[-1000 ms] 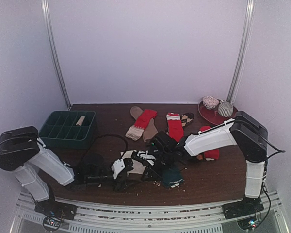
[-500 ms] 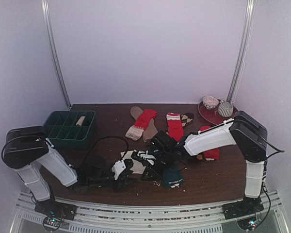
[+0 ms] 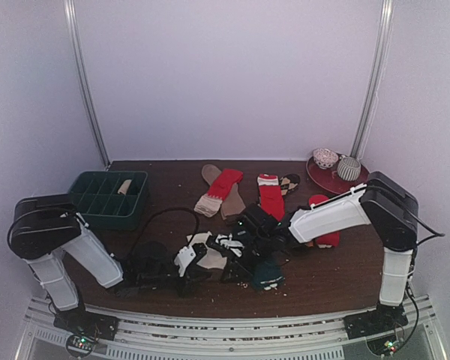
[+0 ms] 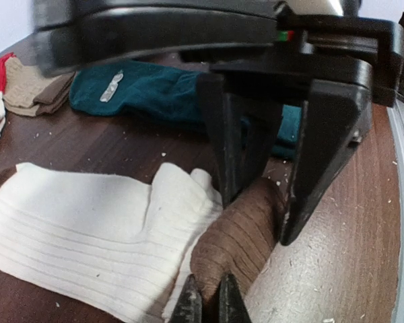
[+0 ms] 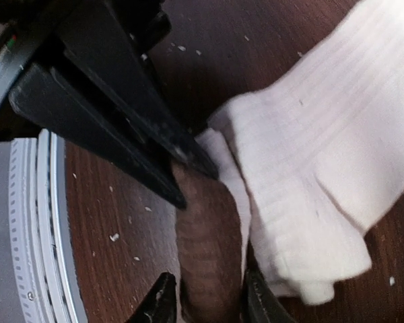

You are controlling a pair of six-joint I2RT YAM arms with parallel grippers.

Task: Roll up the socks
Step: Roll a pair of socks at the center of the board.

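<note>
Evidently mid-roll, the left gripper (image 4: 207,304) pinches the end of the brown sock (image 4: 239,235), just beside the cream sock (image 4: 81,235), while the right gripper (image 5: 209,296) straddles it, jaws parted; next probably comes turning it over itself.

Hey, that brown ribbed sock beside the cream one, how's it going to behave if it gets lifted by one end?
The brown ribbed fabric sock will probably flop and sag: it is soft knit, bunched into a loose hump. It is likely light and not slippery, since the ribs give some grip.
</note>
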